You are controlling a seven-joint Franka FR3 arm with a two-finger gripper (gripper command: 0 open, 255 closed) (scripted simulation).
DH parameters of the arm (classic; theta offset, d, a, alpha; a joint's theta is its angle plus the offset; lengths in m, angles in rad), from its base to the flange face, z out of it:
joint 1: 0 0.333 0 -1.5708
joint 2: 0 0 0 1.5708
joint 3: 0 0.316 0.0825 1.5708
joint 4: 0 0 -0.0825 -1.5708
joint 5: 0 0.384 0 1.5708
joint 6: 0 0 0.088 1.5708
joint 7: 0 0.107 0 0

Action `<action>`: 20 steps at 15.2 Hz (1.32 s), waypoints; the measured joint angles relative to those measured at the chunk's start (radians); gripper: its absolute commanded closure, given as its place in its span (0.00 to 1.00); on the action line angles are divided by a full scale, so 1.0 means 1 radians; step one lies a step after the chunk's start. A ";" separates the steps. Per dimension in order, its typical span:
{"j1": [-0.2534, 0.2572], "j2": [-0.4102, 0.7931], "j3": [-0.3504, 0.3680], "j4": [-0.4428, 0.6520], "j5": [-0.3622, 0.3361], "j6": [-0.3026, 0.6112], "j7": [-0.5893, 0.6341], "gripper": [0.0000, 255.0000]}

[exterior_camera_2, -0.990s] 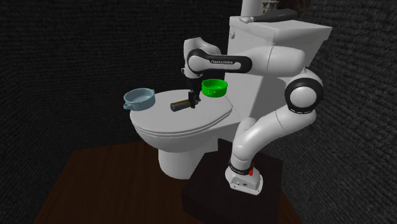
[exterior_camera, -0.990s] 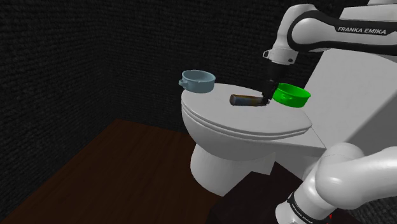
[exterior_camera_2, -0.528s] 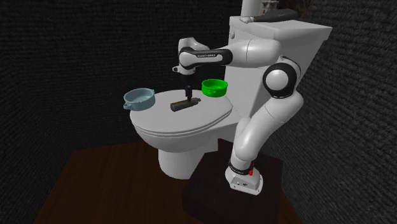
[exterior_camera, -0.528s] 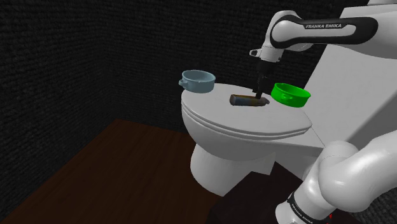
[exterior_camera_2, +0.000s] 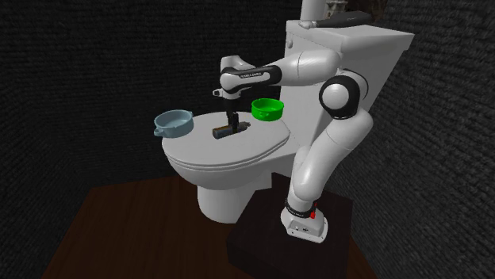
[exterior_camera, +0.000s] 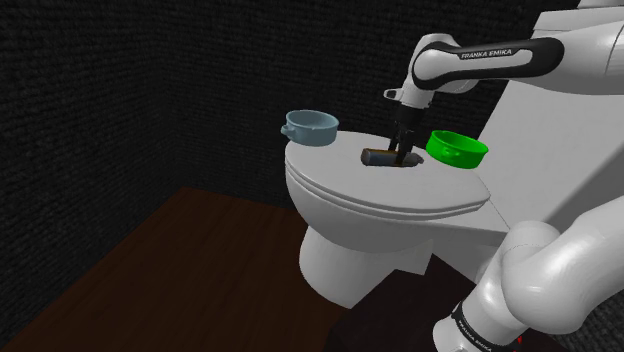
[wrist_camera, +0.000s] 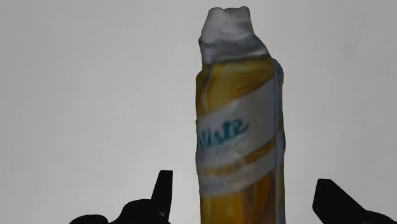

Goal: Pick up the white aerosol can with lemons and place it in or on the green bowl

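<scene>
Moving leftward in the shoulder view since 1 second ago, the gripper point(exterior_camera: 403, 154) is now hanging over the can point(wrist_camera: 238, 127), its fingers spread wide on either side without touching it. The yellow-and-white can is lying on its side on the toilet lid point(exterior_camera: 400, 195), between the green bowl point(exterior_camera: 457, 148) and a grey-blue bowl point(exterior_camera: 310, 126).

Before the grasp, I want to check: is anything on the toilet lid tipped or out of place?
The aerosol can lies on its side on the toilet lid, not upright. Nothing else stands out.
</scene>
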 measured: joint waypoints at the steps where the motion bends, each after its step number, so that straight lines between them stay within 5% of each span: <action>1: 0.000 0.002 -0.001 -0.008 0.000 0.010 -0.001 0.00; 7: 0.000 0.001 -0.001 -0.017 0.000 0.019 -0.001 0.00; 8: 0.000 0.001 -0.001 -0.017 0.000 0.019 -0.001 1.00; 20: 0.001 -0.001 0.001 -0.002 0.000 0.002 0.001 1.00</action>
